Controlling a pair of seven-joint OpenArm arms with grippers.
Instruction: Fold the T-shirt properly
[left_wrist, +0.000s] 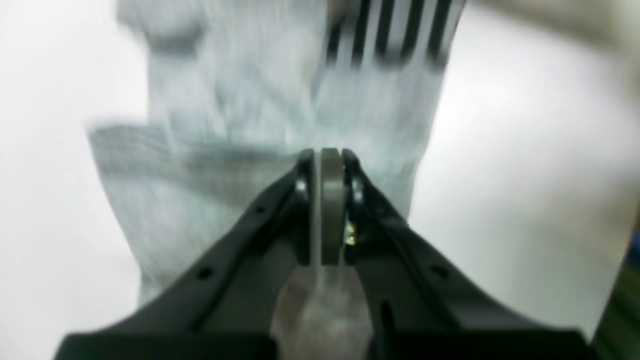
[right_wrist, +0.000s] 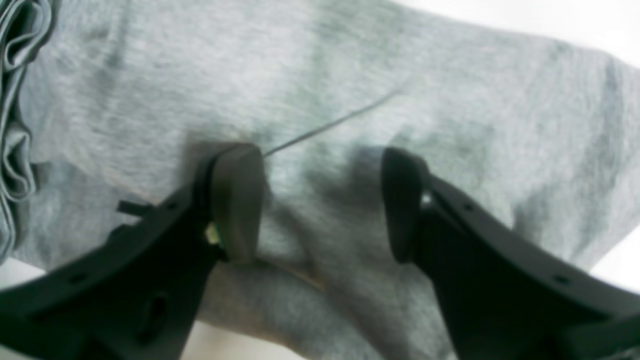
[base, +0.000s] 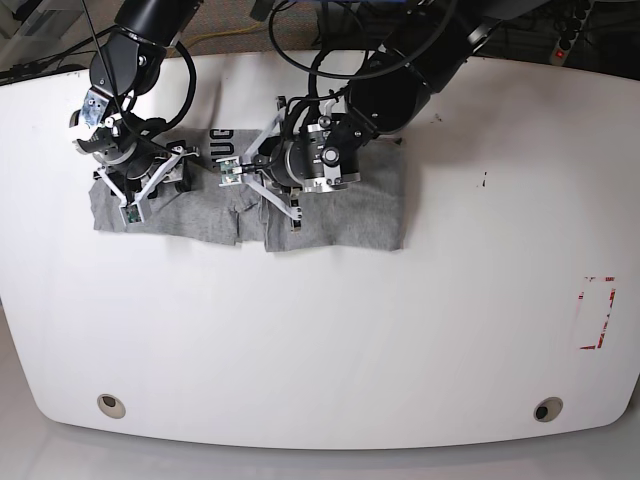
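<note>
the t-shirt (base: 330, 205) lies flattened as a long grey band on the white table (base: 330, 340), toward the table's far edge and left of its middle in the base view, with dark lettering showing at the band's far edge between the two arms.

the left gripper (left_wrist: 327, 160) has its jaws pressed fully together. the left wrist view is blurred; grey cloth fills the space just beyond the tips, and i cannot tell whether a thin fold of it is pinched between the pads. in the base view this gripper sits over the middle of the band, near the lettering.

the right gripper (right_wrist: 320, 200) stands with its jaws well apart, holding nothing. both fingertips (right_wrist: 237, 200) hang well above the cloth at the band's left end, a soft ridge of fabric lying between them. bunched layered edges show at the far left of that view.

the cloth looks light, limp and wrinkly, so it will likely sag and drag rather than hold a shape, and a single layer may slip free of a shallow pinch. the safer hold is probably at a hem or corner, catching every layer at the band's end so the fold carries over evenly.
</note>
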